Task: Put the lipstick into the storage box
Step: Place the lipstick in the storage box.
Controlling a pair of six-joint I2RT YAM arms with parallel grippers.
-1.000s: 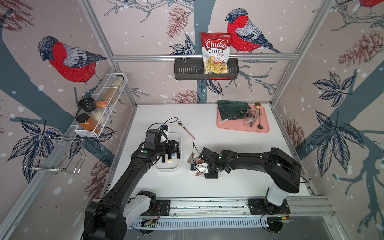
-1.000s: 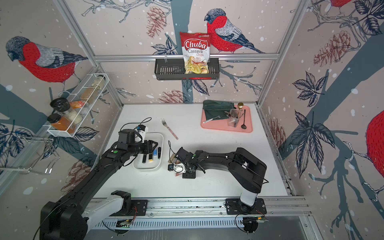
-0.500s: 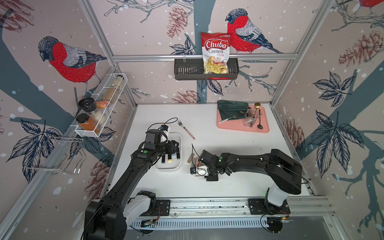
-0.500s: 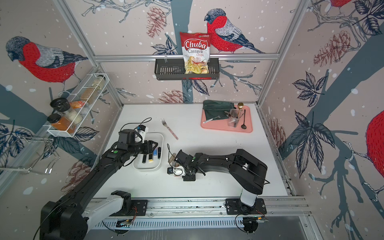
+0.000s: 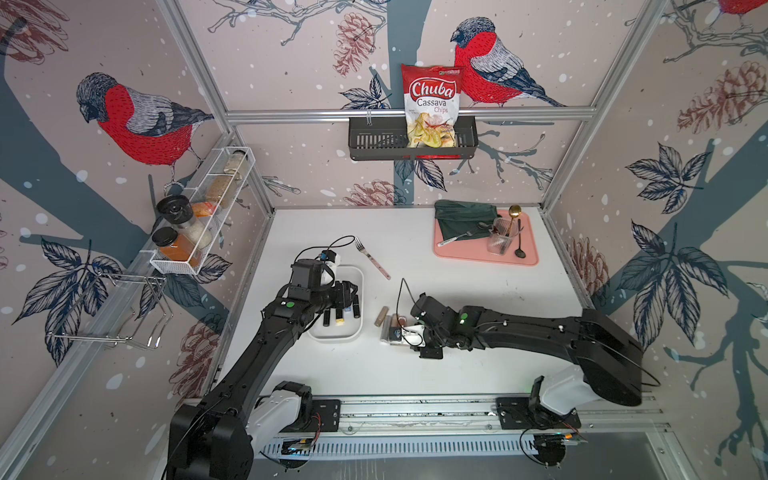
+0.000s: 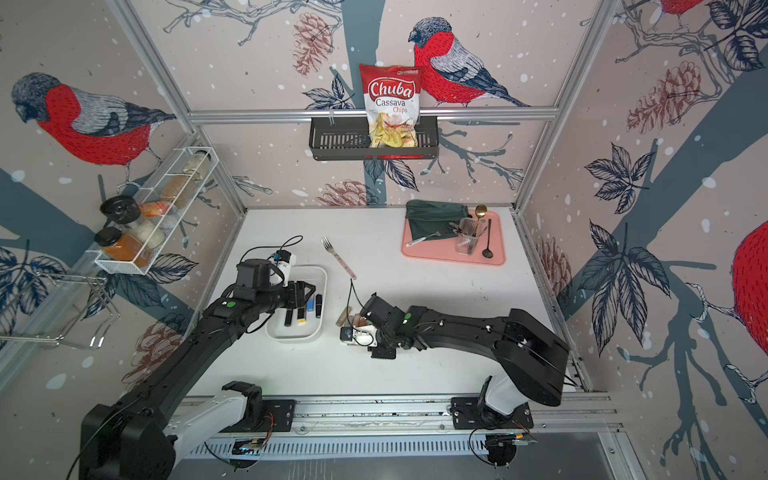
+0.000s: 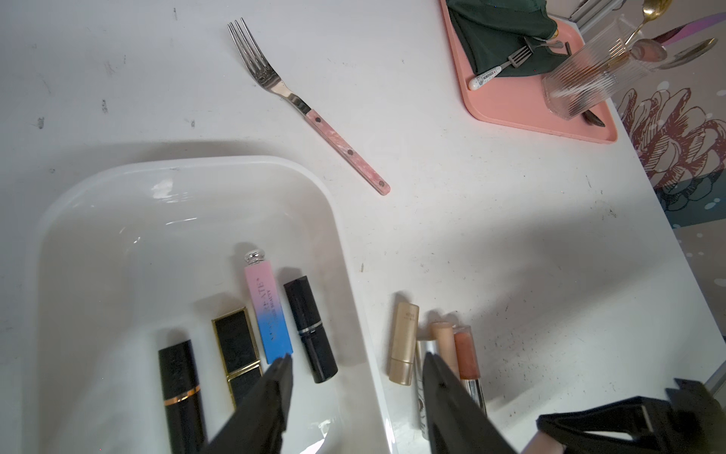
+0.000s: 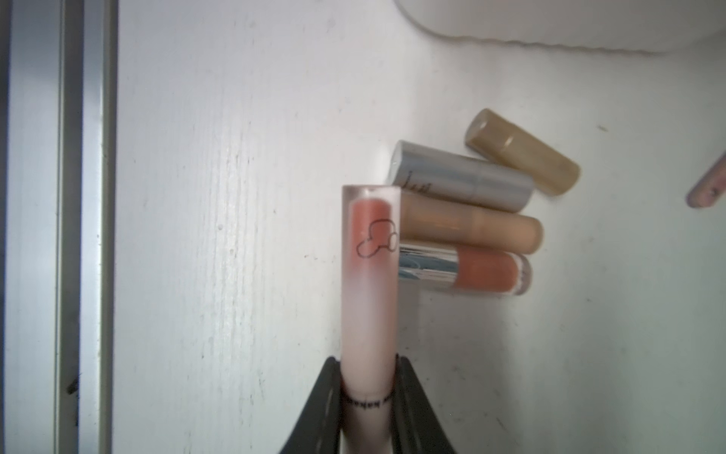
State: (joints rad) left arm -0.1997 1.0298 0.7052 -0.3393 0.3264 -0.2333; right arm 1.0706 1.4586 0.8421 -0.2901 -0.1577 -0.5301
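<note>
Right tool (image 8: 367, 365) just clamped frosted pink lipstick tube (image 8: 369, 275). Grasp done; next lift, carry left to storage box (image 5: 349, 332). Left tool (image 7: 357, 357) half-open, empty.

Black arms (image 5: 249, 357), white bases (image 5: 276, 409), green lights (image 5: 290, 304)

We see a white storage box (image 5: 332, 333) left of centre, a salmon-pink tray (image 5: 465, 251) at upper right, a red-and-white chips bag (image 5: 432, 99), a frosted pink-to-coral lipstick (image 8: 369, 275), and wallpaper (image 5: 141, 124) patterned with red-breasted birds.
</note>
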